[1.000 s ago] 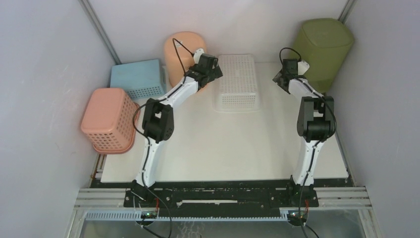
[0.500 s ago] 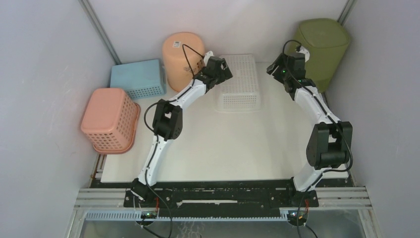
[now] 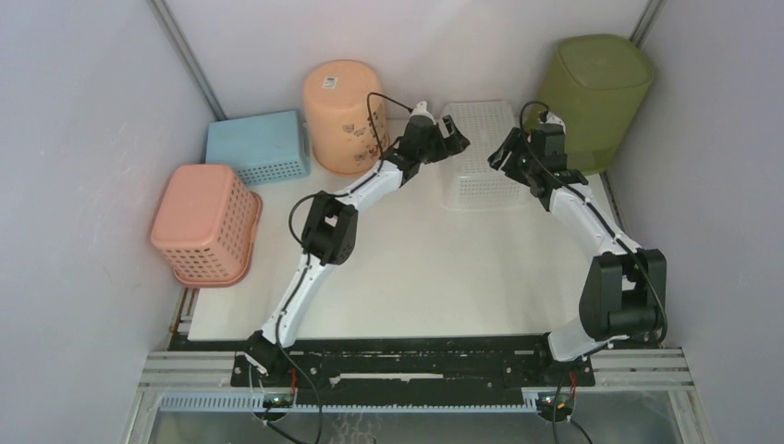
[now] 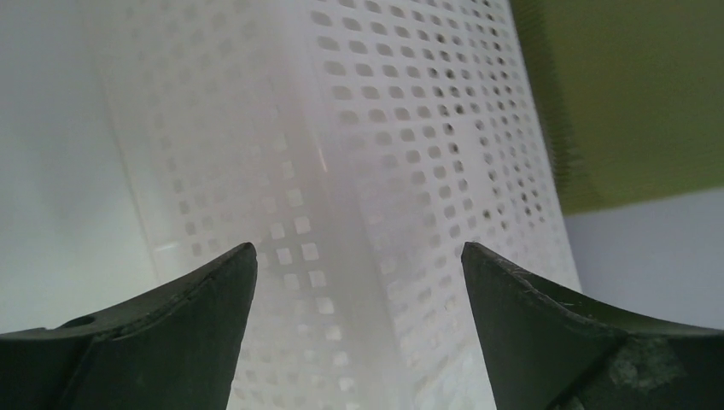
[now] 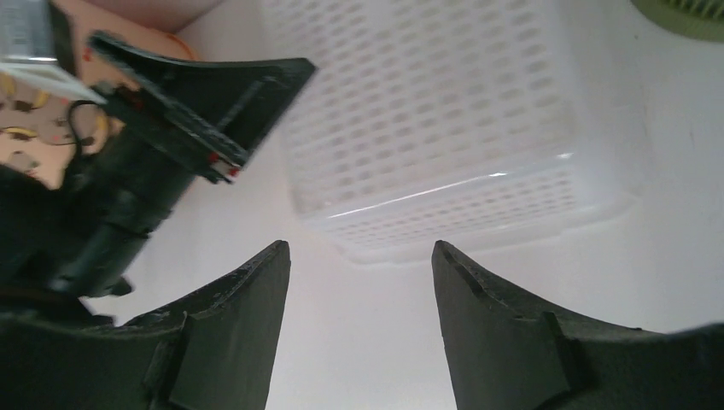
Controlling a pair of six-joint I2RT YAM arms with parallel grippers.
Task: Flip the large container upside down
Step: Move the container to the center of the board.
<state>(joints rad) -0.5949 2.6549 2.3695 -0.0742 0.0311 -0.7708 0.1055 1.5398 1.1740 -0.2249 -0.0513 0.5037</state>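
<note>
Top view: the large container (image 3: 599, 88), an olive-green bin, stands in the far right corner. Its right side is close to the side wall and its upward face appears closed. In the right wrist view its slatted band lies at table level. A white perforated basket (image 3: 476, 153) sits just beside the bin's left edge. The left gripper (image 3: 455, 139) is at the basket's left edge with its fingers spread wide, and the left wrist view shows a long basket edge between them. The right gripper (image 3: 504, 153) is at the basket's right edge, fingers partly open and holding nothing. Whether either gripper touches the basket cannot be told. A peach bucket (image 3: 344, 111), a blue basket (image 3: 259, 146) and a salmon basket (image 3: 203, 222) line the far left edge. Open table (image 3: 444, 268) extends from the white basket's near rim to the arm bases.
</note>
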